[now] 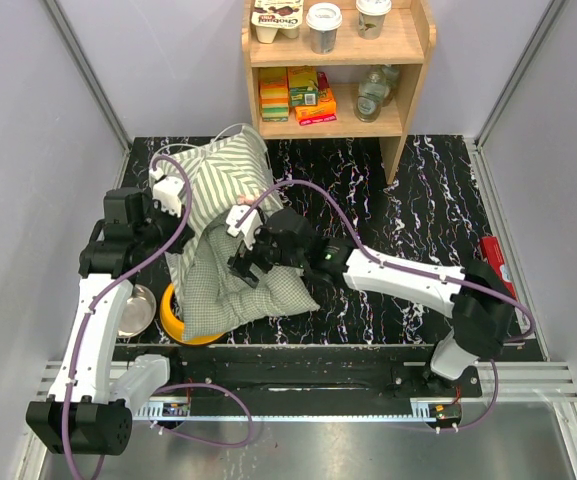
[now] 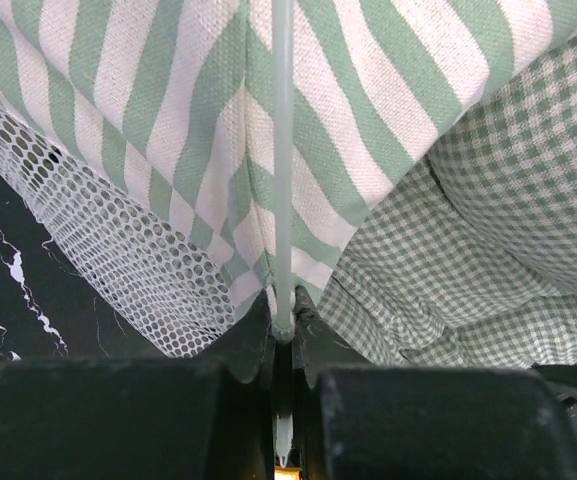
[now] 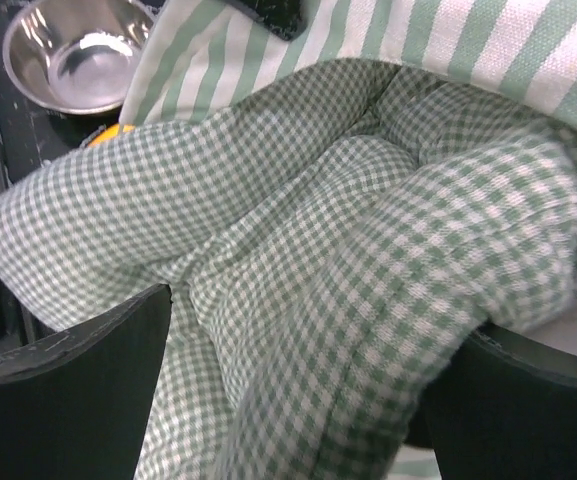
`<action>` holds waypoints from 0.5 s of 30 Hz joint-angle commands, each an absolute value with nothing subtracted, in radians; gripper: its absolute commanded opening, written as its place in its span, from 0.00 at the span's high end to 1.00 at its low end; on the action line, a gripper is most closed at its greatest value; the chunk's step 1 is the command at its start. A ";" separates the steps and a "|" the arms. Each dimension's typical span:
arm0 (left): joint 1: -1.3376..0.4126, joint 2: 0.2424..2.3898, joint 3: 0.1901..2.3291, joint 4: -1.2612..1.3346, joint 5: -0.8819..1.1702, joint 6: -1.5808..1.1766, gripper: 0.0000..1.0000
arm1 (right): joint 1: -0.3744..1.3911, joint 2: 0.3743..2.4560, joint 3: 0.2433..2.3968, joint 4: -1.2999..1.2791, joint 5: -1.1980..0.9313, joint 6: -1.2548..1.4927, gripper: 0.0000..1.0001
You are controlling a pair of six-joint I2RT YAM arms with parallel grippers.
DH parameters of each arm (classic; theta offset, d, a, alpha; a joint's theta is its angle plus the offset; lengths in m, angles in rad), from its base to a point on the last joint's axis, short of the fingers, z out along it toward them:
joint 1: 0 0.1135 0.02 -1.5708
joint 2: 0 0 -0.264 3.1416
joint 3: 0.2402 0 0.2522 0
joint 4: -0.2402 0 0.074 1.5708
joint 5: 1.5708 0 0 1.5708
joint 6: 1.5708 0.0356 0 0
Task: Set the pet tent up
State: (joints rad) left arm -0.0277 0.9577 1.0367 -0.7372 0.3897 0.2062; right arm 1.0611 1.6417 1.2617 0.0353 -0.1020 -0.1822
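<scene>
The pet tent [image 1: 223, 180] stands partly raised on the left half of the dark marbled table [image 1: 418, 190], towards the back, its green-and-white striped cloth stretched on its poles and leaning against the left arm. In front of it, and partly under its striped edge, sits a green gingham cushion [image 1: 258, 285], folded and puffy. The cushion's near-left corner rests over a yellow bowl holder [image 1: 175, 322], and a steel bowl [image 1: 133, 310] stands just beside that holder on its left.

The left fingers [image 2: 168, 420] are clenched on a thin white pole [image 2: 283, 150] of the tent. The pole runs straight up along a seam in the striped cloth, and its lower end is pinched in the narrow slit between the two fingers. White mesh [image 2: 118, 240] hangs to the left of the seam, and the gingham cushion fills the right of the left wrist view.

The right fingers [image 3: 68, 390] are released and spread wide, one on each side of a thick fold of the cushion (whether either finger presses into the fabric I cannot tell). The striped tent cloth crosses behind the cushion in the right wrist view.

A wooden shelf [image 1: 423, 40] with cartons, cups and jars stands at the back of the table, well apart from the arms.
</scene>
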 commanded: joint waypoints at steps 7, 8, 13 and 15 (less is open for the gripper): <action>-0.037 0.974 1.029 -0.770 0.397 0.232 1.00 | 1.077 1.439 1.235 -0.126 -0.091 -0.454 0.01; -0.037 0.977 1.028 -0.770 0.400 0.230 1.00 | 1.077 1.418 1.229 -0.132 -0.086 -0.469 0.01; -0.037 0.980 1.037 -0.775 0.411 0.232 1.00 | 1.094 1.293 1.195 -0.187 -0.199 -0.563 0.01; -0.037 0.979 1.040 -0.776 0.420 0.232 1.00 | 1.120 1.266 1.143 -0.198 -0.325 -0.618 0.02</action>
State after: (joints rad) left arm -0.0326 0.9684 1.0367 -0.7631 0.3985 0.2295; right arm 1.0733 1.3518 1.1938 -0.1707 -0.1318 -0.4866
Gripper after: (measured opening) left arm 0.049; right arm 0.992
